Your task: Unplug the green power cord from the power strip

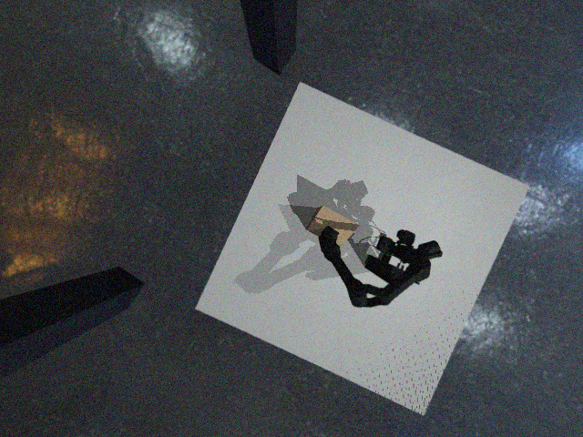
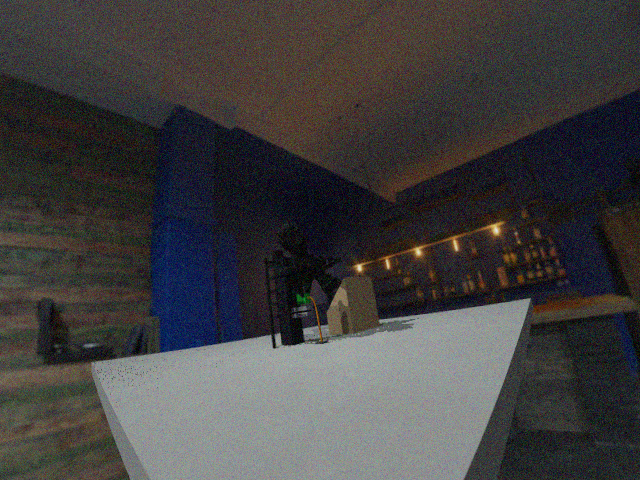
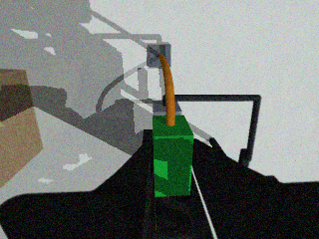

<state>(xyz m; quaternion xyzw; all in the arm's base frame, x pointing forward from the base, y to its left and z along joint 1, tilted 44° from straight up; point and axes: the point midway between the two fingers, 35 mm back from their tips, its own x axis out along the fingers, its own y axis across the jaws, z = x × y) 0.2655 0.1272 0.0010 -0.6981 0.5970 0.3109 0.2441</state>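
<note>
You're at the grab step: your gripper (image 3: pixel 171 199) is pinching the green plug (image 3: pixel 171 156) near the table's (image 1: pixel 329 141) middle. Next you'll want to pull it free, then open up and back off.

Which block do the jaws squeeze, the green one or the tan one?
The green plug, with the orange cord sticking out of it. The tan box sits off to the side, untouched.

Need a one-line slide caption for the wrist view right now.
Black hand shut on the green box-shaped plug, its orange cord arching to a small grey block.
</note>
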